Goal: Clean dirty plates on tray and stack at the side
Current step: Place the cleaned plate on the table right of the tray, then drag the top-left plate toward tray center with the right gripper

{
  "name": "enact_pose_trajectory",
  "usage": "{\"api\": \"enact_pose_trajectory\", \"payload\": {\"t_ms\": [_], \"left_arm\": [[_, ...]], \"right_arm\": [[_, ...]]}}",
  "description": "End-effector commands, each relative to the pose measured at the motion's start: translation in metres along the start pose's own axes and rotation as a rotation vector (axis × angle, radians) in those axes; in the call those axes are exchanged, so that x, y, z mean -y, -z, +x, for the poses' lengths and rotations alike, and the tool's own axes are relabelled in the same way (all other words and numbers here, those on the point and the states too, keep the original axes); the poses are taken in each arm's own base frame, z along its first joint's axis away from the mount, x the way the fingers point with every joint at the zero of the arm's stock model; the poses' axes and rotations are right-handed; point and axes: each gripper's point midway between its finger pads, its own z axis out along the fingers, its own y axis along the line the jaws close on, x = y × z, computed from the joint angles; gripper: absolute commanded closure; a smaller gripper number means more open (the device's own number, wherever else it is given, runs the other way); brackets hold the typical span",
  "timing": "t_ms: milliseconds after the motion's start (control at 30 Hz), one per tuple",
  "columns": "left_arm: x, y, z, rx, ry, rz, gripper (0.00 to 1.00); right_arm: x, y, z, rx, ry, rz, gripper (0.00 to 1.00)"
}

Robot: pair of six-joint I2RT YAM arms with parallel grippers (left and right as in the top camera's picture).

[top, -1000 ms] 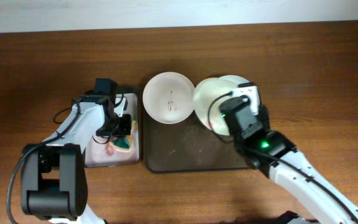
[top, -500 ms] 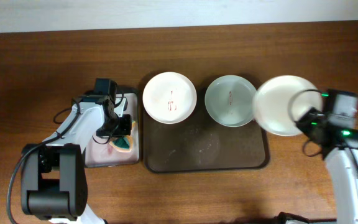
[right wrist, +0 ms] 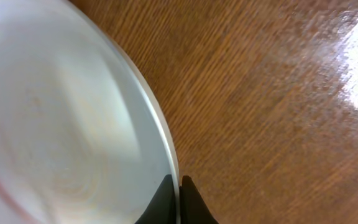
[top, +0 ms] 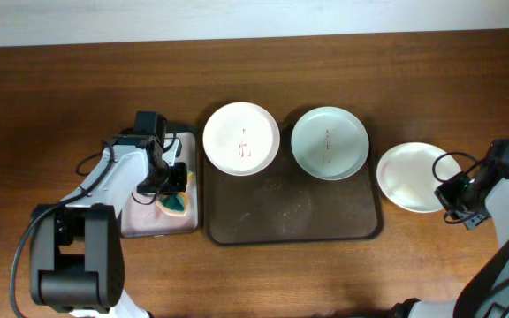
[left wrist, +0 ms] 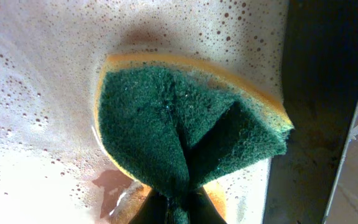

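Observation:
Two white plates with reddish-brown streaks sit at the back of the dark brown tray [top: 325,225]: one on the left [top: 241,139], one on the right [top: 329,143]. A third white plate [top: 409,177] with a reddish streak is held tilted just above the table to the right of the tray. My right gripper [top: 450,192] is shut on that plate's right rim [right wrist: 166,149]. My left gripper [top: 171,187] is shut on a green and yellow sponge [left wrist: 179,130], pressed into the small tray with soapy water [top: 148,221].
The small pale tray stands just left of the brown tray. Foam covers its inside [left wrist: 42,93]. Bare wooden table [right wrist: 278,112] lies to the right of the held plate.
My right arm carried the wiped plate from over the tray out to the right and is lowering it toward the table. The left arm has not moved.

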Motion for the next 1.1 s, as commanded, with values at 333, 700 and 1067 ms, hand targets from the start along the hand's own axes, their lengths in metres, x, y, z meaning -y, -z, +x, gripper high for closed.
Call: {"api": "enact_pose_trajectory", "payload": {"t_ms": [333, 700, 1067], "left_arm": [[0.003, 0.001, -0.008, 0.02, 0.001, 0.013, 0.93], [0.003, 0.001, -0.008, 0.021, 0.0, 0.013, 0.92], [0.003, 0.001, -0.008, 0.021, 0.0, 0.013, 0.92]], "right_arm": [[-0.153, 0.089, 0.016, 0.044, 0.484, -0.633, 0.52], [-0.256, 0.101, 0.141, 0.107, 1.006, -0.689, 0.37], [-0.31, 0.045, 0.213, 0.094, 1.126, -0.701, 0.38]]}}
